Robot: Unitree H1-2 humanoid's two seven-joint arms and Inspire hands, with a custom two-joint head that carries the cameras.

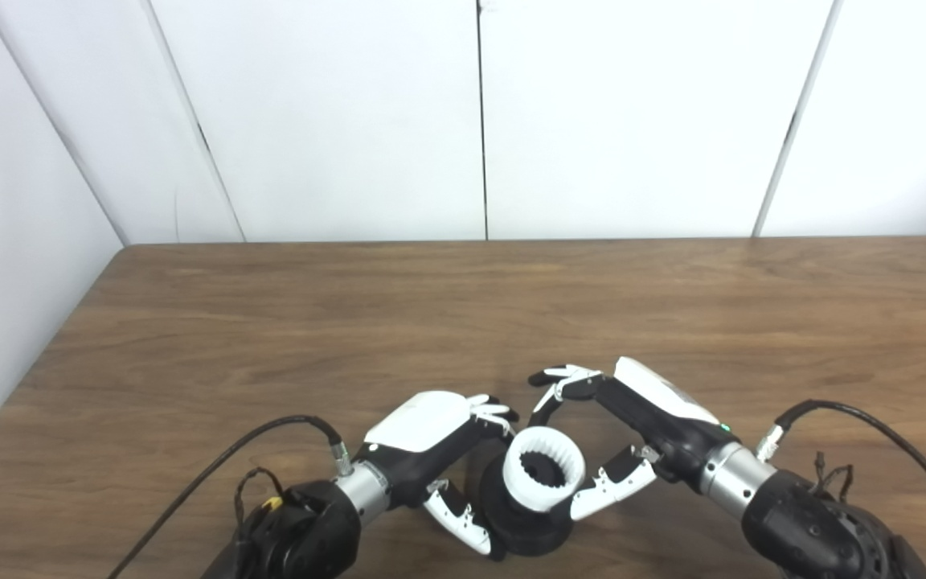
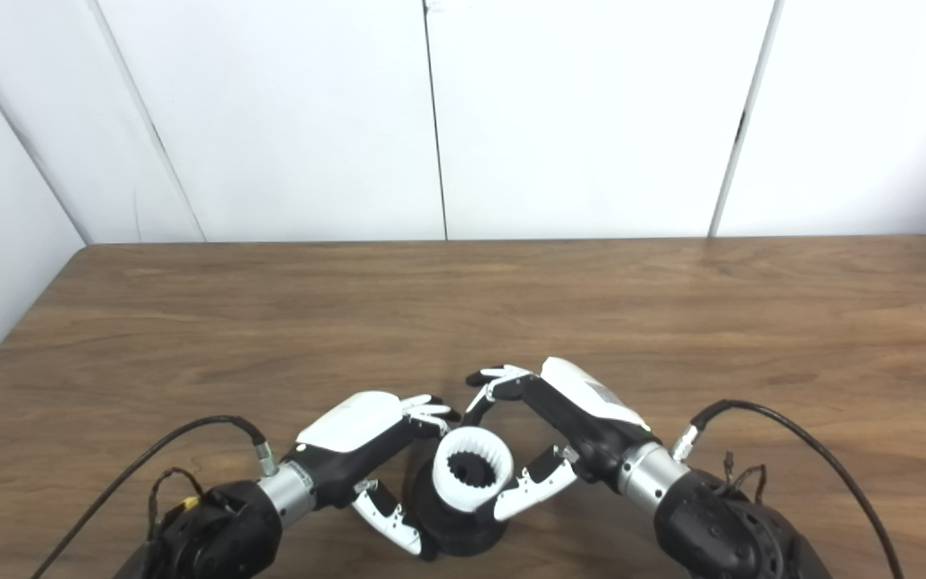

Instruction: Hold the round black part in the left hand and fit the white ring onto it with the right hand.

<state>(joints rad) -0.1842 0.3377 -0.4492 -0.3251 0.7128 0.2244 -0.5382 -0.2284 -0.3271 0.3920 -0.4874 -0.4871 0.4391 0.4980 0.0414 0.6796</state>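
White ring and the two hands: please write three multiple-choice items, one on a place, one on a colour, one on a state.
1. Where is the white ring?
A. on top of the round black part
B. at the table's far edge
C. on the wall

2. What colour is the table?
A. green
B. brown wood
C. white

3. How is the left hand?
A. open, far from everything
B. out of view
C. partly open beside the black part

Key: 1 A, the ring sits on the part; 2 B, wood grain shows; 3 C, its fingers are partly open beside the part, while the right hand is at the ring.
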